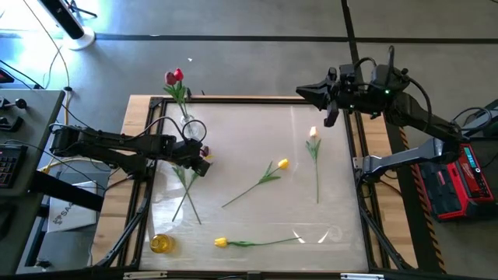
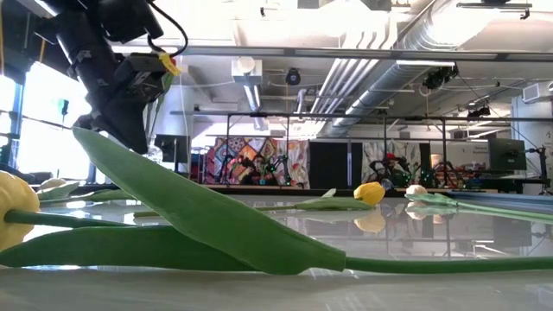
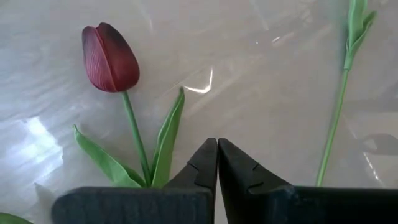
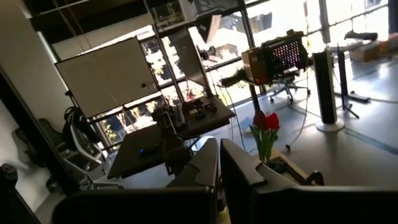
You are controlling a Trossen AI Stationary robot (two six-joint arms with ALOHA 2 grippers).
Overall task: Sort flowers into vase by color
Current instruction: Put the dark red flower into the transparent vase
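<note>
Left gripper, at centre-left of the high view beside a clear vase, is clenched with fingertips pressed together and nothing visibly between them; a maroon tulip lies just beside them. Right gripper, upper right above the table edge, is clenched and empty. Red tulips stand upper left; yellow tulips and a cream one lie across the table, with a yellow vase lower left.

Probably a workshop-lab: exposed ceiling ducts, whiteboard, office chair.
</note>
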